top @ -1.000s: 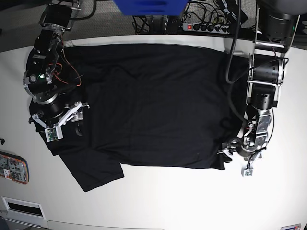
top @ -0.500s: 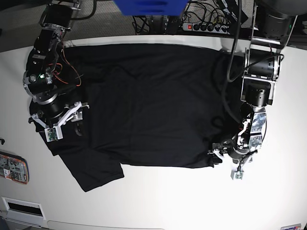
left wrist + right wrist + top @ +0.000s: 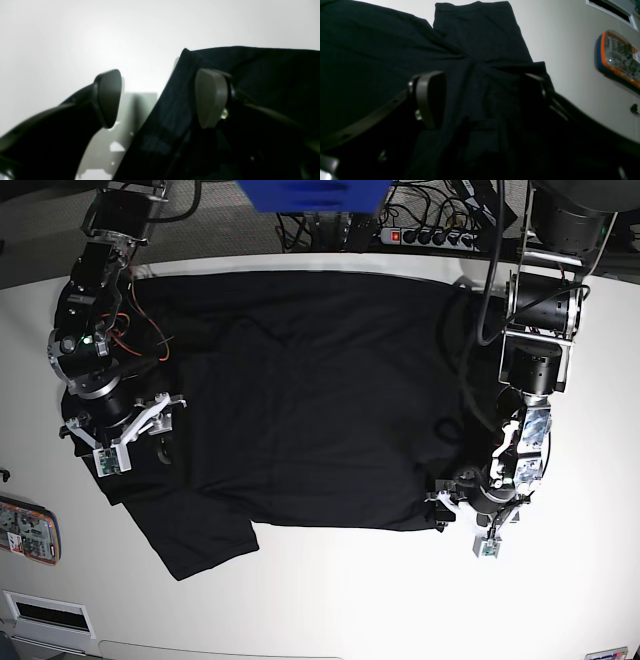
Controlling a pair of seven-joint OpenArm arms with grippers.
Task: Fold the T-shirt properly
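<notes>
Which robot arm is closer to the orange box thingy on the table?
The right one. Its tool sits over the T-shirt's shoulder area, just above the orange box. The left tool is far across the shirt, at the hem corner.

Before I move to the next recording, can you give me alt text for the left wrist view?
Close up, the left end effector stands open at the edge of the black T-shirt: one pad lies over the fabric, the other over the bare white table. A fold of cloth rises between the pads, not pinched.
</notes>
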